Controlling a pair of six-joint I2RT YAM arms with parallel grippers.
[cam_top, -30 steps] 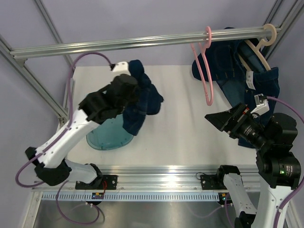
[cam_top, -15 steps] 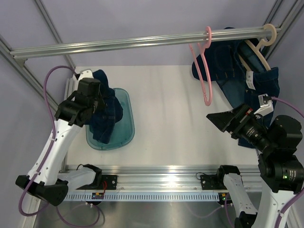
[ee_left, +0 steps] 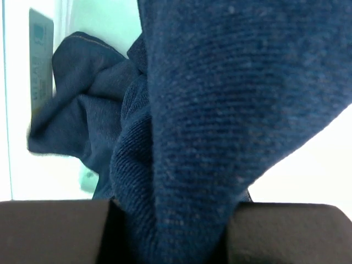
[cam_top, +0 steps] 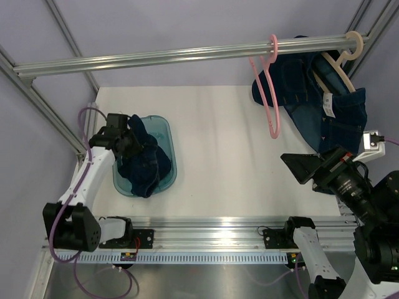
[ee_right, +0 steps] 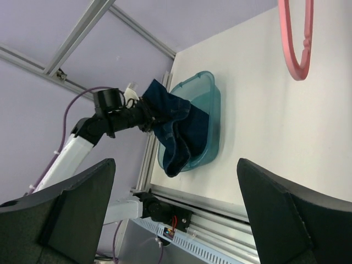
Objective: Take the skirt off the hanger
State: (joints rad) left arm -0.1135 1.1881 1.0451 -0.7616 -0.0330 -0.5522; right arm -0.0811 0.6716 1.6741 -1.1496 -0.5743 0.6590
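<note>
My left gripper (cam_top: 128,142) is shut on a dark blue denim skirt (cam_top: 146,163), which hangs into a teal plastic bin (cam_top: 163,132) at the left of the table. In the left wrist view the skirt (ee_left: 220,110) fills the gap between my fingers. A bare pink hanger (cam_top: 269,93) hangs from the metal rail (cam_top: 187,55). A beige hanger (cam_top: 341,65) at the right still carries more dark denim (cam_top: 324,103). My right gripper (cam_top: 299,167) is open and empty, above the table's right side. It sees the skirt (ee_right: 179,126) and bin (ee_right: 212,110).
The rail spans the top of the frame. Slanted frame struts (cam_top: 37,99) stand at the left. The white tabletop (cam_top: 224,156) lies between the bin and the hanging denim. A slotted metal track (cam_top: 212,252) runs along the near edge.
My left arm swung left and down, carrying the skirt from above the table into the bin. My right gripper drew back to the right and a little higher.
</note>
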